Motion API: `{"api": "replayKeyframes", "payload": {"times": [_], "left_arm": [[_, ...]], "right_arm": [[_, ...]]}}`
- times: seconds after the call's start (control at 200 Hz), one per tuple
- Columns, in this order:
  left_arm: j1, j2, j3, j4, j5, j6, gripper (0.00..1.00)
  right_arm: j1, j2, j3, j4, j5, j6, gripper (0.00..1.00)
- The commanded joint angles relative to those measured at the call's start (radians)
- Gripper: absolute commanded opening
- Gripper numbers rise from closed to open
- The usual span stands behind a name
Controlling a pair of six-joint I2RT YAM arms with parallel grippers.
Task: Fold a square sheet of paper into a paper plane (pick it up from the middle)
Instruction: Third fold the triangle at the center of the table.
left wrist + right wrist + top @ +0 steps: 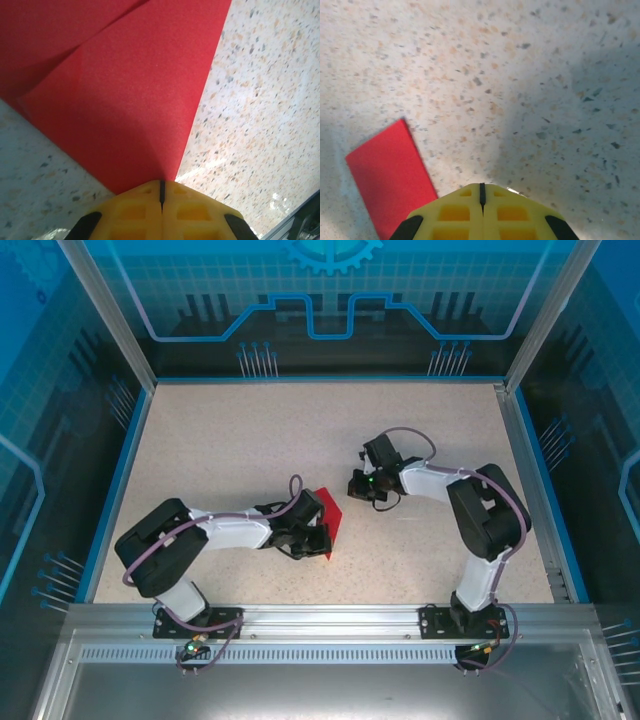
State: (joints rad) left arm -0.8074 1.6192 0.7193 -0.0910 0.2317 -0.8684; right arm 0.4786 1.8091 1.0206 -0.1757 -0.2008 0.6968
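Tabletop [250, 430] of speckled beige, edged in blue, fenced by aluminium posts [105, 315] and translucent blue wall panels [330, 300] printed with circuit lines. Metal rail [330, 618] along the near edge.

Counted: left arm [230, 532] and right arm [480, 510], two tools, one red sheet of paper [332, 512].

Left tool [312, 538] closed, yellow fingertips [140, 205] pinched together on a corner of the sheet, creased layers fanning out ahead. Right tool [362, 486] closed on nothing, over bare tabletop, well apart from the left tool, one end of the sheet just left of its tips.

Near part of the sheet hidden under the left tool from above. Outline cut off at the frame edges in both wrist views. Number of folds unclear.
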Motion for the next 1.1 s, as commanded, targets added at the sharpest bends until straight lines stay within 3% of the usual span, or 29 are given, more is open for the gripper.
{"api": "replayKeyframes", "payload": {"times": [0.0, 0.305, 0.53, 0.775, 1.095], "left_arm": [[-0.006, -0.040, 0.010, -0.175, -0.013, 0.053, 0.04], [0.027, -0.260, 0.030, -0.282, -0.178, 0.051, 0.37], [0.220, -0.421, -0.103, -0.314, -0.222, -0.039, 0.61], [0.264, -0.524, -0.132, -0.368, -0.266, -0.042, 0.72], [0.264, -0.500, -0.135, -0.336, -0.231, -0.021, 0.75]], "right_arm": [[0.012, -0.107, -0.031, -0.001, 0.028, -0.034, 0.02], [0.136, -0.110, 0.022, -0.111, 0.118, -0.093, 0.11], [0.233, 0.078, 0.234, -0.169, 0.135, -0.126, 0.18], [0.260, 0.259, 0.423, -0.265, 0.136, -0.139, 0.18], [0.242, 0.262, 0.379, -0.301, 0.183, -0.133, 0.18]]}}
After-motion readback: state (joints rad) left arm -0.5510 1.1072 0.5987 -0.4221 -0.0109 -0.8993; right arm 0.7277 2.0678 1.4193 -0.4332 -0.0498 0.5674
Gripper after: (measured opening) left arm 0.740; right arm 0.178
